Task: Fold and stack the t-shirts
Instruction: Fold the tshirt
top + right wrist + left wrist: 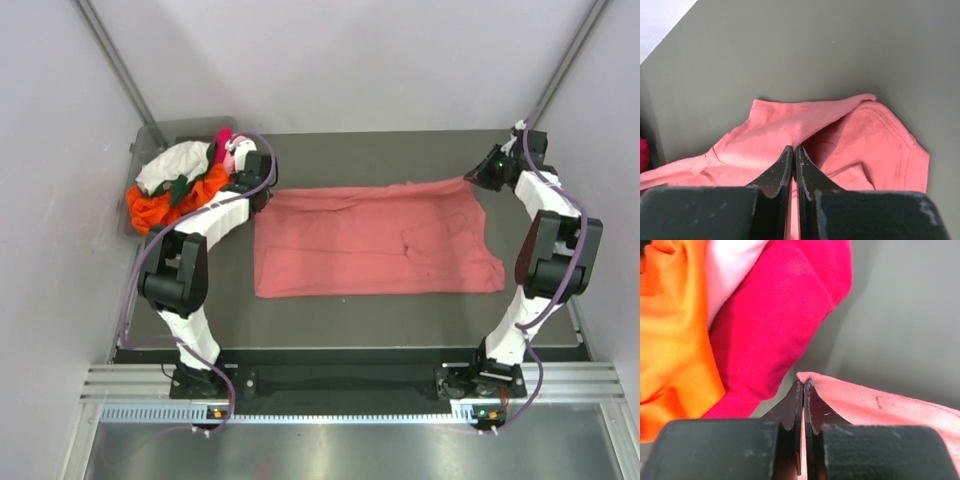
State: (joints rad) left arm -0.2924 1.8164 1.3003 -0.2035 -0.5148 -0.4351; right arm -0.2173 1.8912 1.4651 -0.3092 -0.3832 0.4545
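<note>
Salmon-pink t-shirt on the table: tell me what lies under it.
Dark grey tabletop shows around the salmon-pink cloth t-shirt, whose far corners the left gripper and right gripper pinch. What lies beneath the cloth is covered.

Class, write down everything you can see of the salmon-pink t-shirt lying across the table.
The salmon-pink t-shirt is soft, matte knit cloth. It is spread mostly flat in a wide rectangle across the dark table, with light creases and a folded flap toward its right end. Its two far corners are pinched: the left hand is shut on one and the right hand on the other, where a curved stitched band shows.
</note>
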